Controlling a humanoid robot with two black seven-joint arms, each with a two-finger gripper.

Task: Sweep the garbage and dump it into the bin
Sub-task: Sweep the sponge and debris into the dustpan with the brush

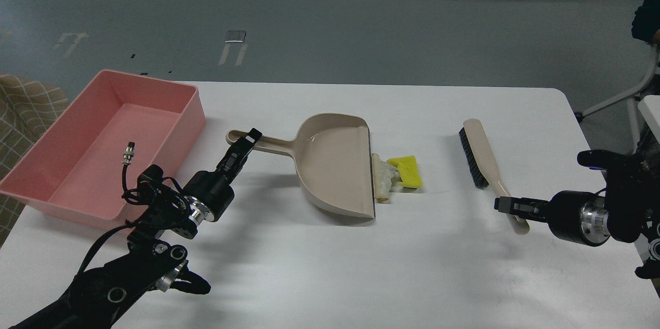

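Observation:
The garbage lies mid-table: a whitish bread-like wedge (382, 178) against the dustpan's lip, with a yellow sponge piece (407, 170) touching its right side. The beige dustpan (335, 164) is tilted with its raised handle pointing left. My left gripper (248, 141) is closed on the end of that handle. The beige brush (479, 156) lies to the right of the garbage with its black bristles facing left. My right gripper (502, 205) is shut on its handle near the lower end. The pink bin (77, 164) stands empty at the table's left.
The white table's right edge runs beneath my right arm. A checkered cloth (26, 107) lies left of the bin. Chair legs (634, 97) stand off the table's right edge. A loose cable connector (127, 152) on my left arm hangs over the bin.

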